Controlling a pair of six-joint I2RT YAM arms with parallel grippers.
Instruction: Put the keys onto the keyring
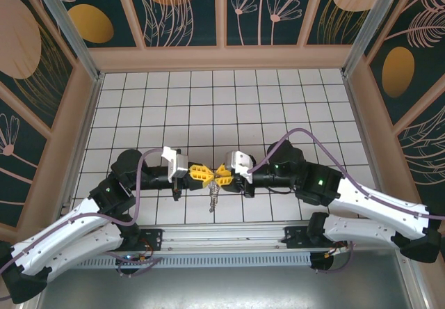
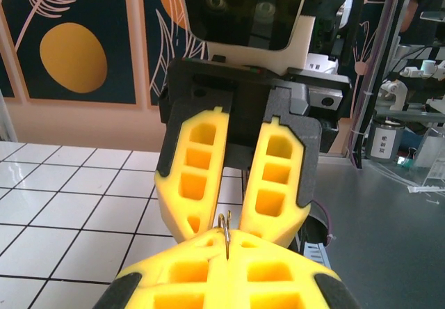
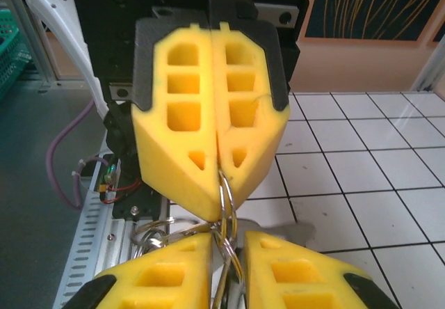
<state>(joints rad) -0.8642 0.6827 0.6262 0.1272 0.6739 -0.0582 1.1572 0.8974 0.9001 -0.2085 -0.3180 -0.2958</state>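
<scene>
My two grippers meet tip to tip above the tiled floor. The left gripper (image 1: 207,175) is shut on the edge of a thin metal keyring (image 2: 227,231), which stands upright in its yellow pads. Around the same keyring (image 3: 226,201) stands the right gripper (image 1: 218,176), its fingers a little apart and not pressing the wire. A bunch of silver keys (image 1: 213,196) and further rings (image 3: 149,234) hangs under the two grippers. Behind the right fingers a blurred silver key (image 3: 295,231) sticks out.
White tiled floor (image 1: 278,107) stretches behind the grippers, bounded by patterned walls. A metal rail (image 1: 222,238) runs along the near edge between the arm bases. Beside the right gripper, cables (image 3: 66,170) hang by the left arm's base.
</scene>
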